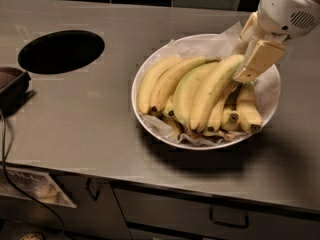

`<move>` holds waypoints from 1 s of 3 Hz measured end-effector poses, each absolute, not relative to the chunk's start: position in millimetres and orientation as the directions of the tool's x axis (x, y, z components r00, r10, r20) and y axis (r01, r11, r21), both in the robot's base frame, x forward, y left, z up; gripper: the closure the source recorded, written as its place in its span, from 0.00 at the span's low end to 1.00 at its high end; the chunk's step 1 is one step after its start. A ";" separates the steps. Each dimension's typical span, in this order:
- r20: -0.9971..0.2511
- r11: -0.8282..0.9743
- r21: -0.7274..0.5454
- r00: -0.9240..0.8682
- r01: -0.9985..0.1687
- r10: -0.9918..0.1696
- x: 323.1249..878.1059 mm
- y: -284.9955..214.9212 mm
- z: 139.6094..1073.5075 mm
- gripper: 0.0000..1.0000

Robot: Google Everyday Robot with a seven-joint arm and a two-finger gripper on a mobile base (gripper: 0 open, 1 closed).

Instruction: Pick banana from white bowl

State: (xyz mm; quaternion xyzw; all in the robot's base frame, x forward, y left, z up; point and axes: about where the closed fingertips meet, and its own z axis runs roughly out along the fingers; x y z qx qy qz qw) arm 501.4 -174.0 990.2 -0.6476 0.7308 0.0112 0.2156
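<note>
The white bowl (145, 111), lined with crinkled paper, stands on the steel counter and holds several bananas. The banana (212, 91) is long and thick, pale yellow and greenish toward its stem, and lies on top of the others with its dark tip toward the front. My gripper (248, 54) comes in from the upper right over the bowl's far right side. Its cream fingers (261, 59) are closed on the banana's stem end. Short stubby bananas (247, 109) lie under the gripper at the right.
A black oval hole (61, 51) is cut into the counter at the left. A dark object (11, 86) with a cable sits at the left edge. Dark wall tiles run along the back. Drawers with handles (229, 219) are below the counter's front edge.
</note>
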 end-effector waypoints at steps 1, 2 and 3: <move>-0.339 0.178 -0.293 -0.072 -0.939 -0.938 499.5 -178.6 1001.8 1.00; -0.360 0.189 -0.317 -0.066 -0.929 -0.931 501.0 -185.0 1013.7 1.00; -0.370 0.183 -0.338 -0.048 -0.923 -0.928 503.5 -187.5 1027.6 1.00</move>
